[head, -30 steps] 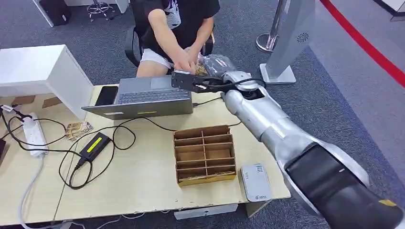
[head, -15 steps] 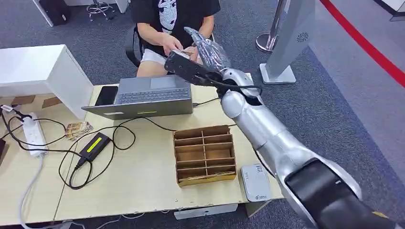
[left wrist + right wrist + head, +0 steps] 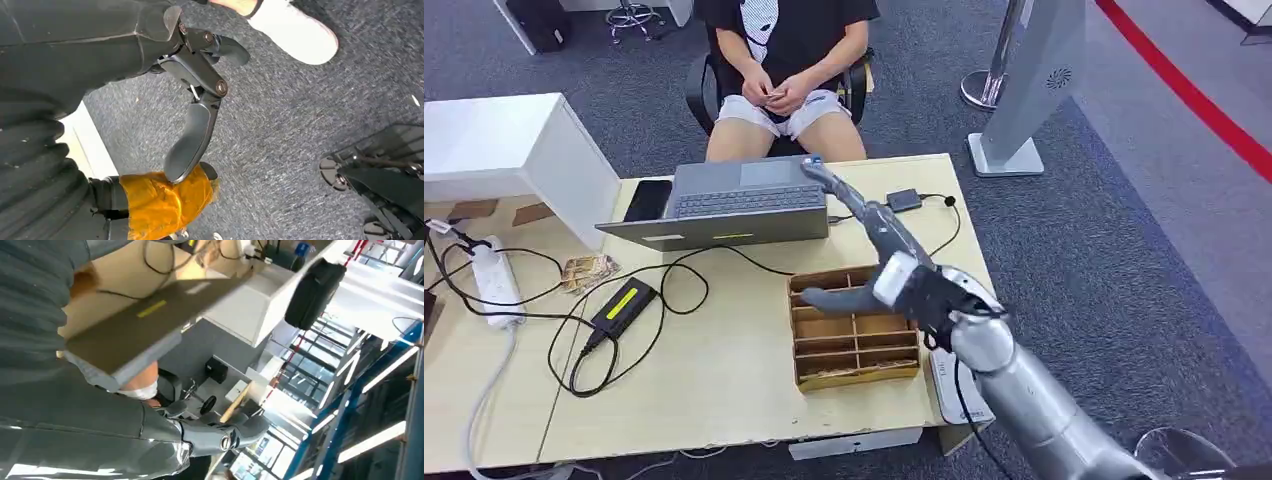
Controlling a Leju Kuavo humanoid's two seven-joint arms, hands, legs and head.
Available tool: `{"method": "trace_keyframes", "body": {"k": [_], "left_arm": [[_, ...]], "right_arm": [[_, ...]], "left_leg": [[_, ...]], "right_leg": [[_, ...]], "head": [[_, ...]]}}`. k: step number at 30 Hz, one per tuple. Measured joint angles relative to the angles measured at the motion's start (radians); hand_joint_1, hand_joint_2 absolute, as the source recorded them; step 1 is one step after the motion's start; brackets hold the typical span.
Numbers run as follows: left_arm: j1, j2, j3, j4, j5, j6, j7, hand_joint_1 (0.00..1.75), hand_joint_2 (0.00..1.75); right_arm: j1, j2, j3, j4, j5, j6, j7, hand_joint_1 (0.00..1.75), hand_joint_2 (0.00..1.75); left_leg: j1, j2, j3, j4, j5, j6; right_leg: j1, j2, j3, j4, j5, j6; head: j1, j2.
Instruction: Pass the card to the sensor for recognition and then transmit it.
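Hovering empty with fingers spread, right hand point(image 3: 894, 262) over light wooden table point(image 3: 724, 370), grey carpet point(image 3: 1124, 230) around, left hand point(image 3: 195, 125) holding nothing.

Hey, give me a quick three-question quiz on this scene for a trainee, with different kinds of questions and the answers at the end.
1. True or false: the right hand holds something.
2. The cardboard divider box lies: A) on top of the laptop; B) on the table, nearer the robot than the laptop; C) on the carpet.
3. Fill in: the seated person's hands are together in their ____.

Key: 1 false, its fingers are spread and hold nothing; 2 B; 3 lap.
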Motion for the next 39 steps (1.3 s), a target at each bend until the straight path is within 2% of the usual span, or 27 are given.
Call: {"method": "trace_keyframes", "body": {"k": [2, 6, 11, 15, 26, 27, 28, 32, 35, 39], "left_arm": [[0.01, 0.002, 0.006, 0.0, 0.006, 0.009, -0.005, 0.0, 1.75], [0.014, 0.003, 0.024, 0.0, 0.017, 0.019, -0.005, 0.0, 1.75], [0.02, 0.003, 0.041, 0.0, 0.02, 0.031, -0.005, 0.0, 1.75], [0.022, 0.002, 0.049, 0.0, 0.019, 0.037, -0.004, 0.0, 1.75], [0.022, 0.002, 0.051, 0.0, 0.017, 0.039, -0.004, 0.0, 1.75], [0.022, 0.002, 0.051, 0.0, 0.016, 0.04, -0.004, 0.0, 1.75], [0.021, 0.002, 0.052, 0.0, 0.007, 0.04, -0.002, 0.0, 1.75], [0.017, 0.0, 0.051, 0.0, -0.009, 0.039, 0.009, 0.0, 1.75], [0.01, 0.0, 0.051, 0.0, -0.016, 0.037, 0.017, 0.0, 1.75], [0.003, 0.0, 0.051, 0.0, -0.02, 0.035, 0.025, 0.0, 1.75]], "right_arm": [[0.095, -0.029, -0.008, -0.042, 0.06, -0.043, -0.024, 0.0, 1.75], [0.218, -0.058, -0.031, -0.097, 0.154, -0.125, -0.025, 0.0, 1.75], [0.317, -0.068, -0.047, -0.13, 0.374, -0.301, -0.003, 0.0, 1.75], [0.375, -0.074, -0.045, -0.13, 0.511, -0.39, 0.023, 0.0, 1.75], [0.411, -0.079, -0.043, -0.129, 0.534, -0.408, 0.03, 0.0, 1.75], [0.413, -0.081, -0.042, -0.129, 0.554, -0.413, 0.041, 0.0, 1.75], [0.419, -0.085, -0.027, -0.092, 0.621, -0.43, 0.086, 0.0, 1.75], [0.417, -0.08, 0.037, 0.016, 0.693, -0.441, 0.12, 0.0, 1.75], [0.409, -0.073, 0.078, 0.079, 0.781, -0.511, 0.179, 0.0, 1.75], [0.393, -0.067, 0.098, 0.139, 0.82, -0.566, 0.235, 0.0, 1.75]], "left_leg": [[0.0, 0.001, 0.0, 0.0, -0.001, -0.001], [0.0, 0.001, 0.0, 0.0, -0.002, -0.001], [0.0, 0.001, 0.0, 0.0, -0.002, -0.001], [0.0, 0.001, 0.0, 0.0, -0.002, -0.001], [0.0, 0.001, 0.001, 0.0, -0.002, -0.001], [0.0, 0.001, 0.001, 0.0, -0.002, -0.001], [0.0, 0.001, 0.001, 0.0, -0.002, -0.001], [0.0, 0.001, 0.001, 0.0, -0.002, -0.001], [0.0, 0.001, 0.001, 0.0, -0.002, -0.001], [0.0, 0.001, 0.001, 0.0, -0.002, -0.001]], "right_leg": [[0.0, 0.001, 0.0, 0.0, 0.0, 0.0], [0.0, 0.001, 0.0, 0.0, -0.001, 0.001], [0.0, 0.001, 0.0, 0.0, -0.001, 0.001], [0.0, 0.001, 0.0, 0.0, -0.001, 0.0], [0.0, 0.001, 0.0, 0.0, -0.001, 0.0], [0.0, 0.001, 0.0, 0.0, -0.001, 0.0], [0.0, 0.001, 0.0, 0.0, -0.001, 0.0], [0.0, 0.001, 0.0, 0.0, -0.001, 0.0], [0.0, 0.001, 0.0, 0.0, -0.001, 0.0], [0.0, 0.001, 0.001, 0.0, -0.001, 0.0]], "head": [[0.0, 0.0], [0.0, 0.0], [-0.001, 0.0], [0.0, 0.0], [-0.001, 0.0], [-0.001, 0.0], [-0.001, 0.0], [-0.001, 0.0], [-0.001, 0.0], [-0.001, 0.0]]}}
